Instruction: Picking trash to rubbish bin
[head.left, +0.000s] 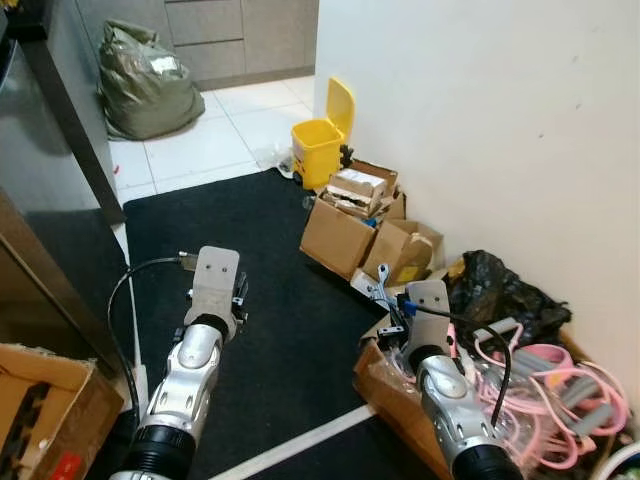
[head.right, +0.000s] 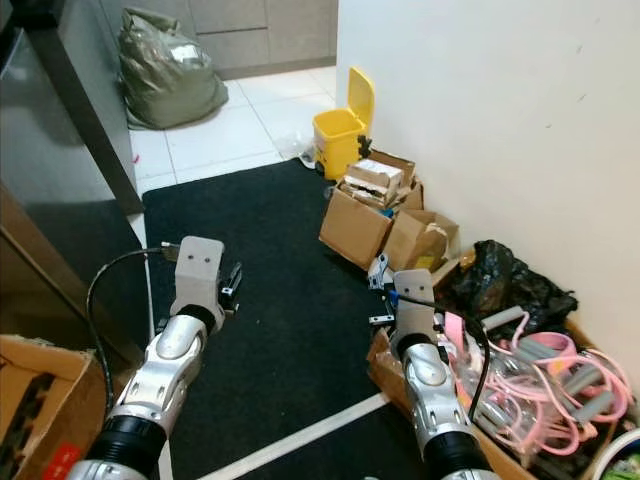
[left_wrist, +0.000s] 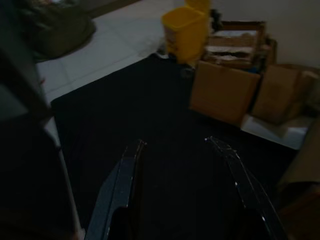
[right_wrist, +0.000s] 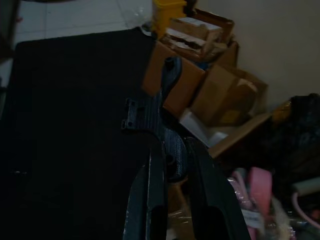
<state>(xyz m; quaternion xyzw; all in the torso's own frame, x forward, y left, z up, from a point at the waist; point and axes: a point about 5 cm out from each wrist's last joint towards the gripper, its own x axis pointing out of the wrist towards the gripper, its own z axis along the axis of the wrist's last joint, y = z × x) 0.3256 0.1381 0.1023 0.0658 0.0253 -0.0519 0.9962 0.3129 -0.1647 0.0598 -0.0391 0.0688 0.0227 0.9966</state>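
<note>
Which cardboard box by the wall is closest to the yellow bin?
The open cardboard box stuffed with papers is closest; it sits right beside the yellow bin. The other brown boxes lie further along the wall, nearer the robot.

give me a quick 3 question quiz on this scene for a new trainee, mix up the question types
1. True or false: the yellow bin stands against the white wall with its lid up.
2. Multiple choice: the right gripper is
A. open over the tiles
B. shut on a dark strap-like piece
C. shut on a pink hanger
3. Fill in the gap: the left gripper hangs open above the black ____.

Key
1. True. The lid is tipped back and the bin sits beyond the cardboard boxes.
2. B. In the right wrist view the fingers pinch the dark piece.
3. Mat.
</note>
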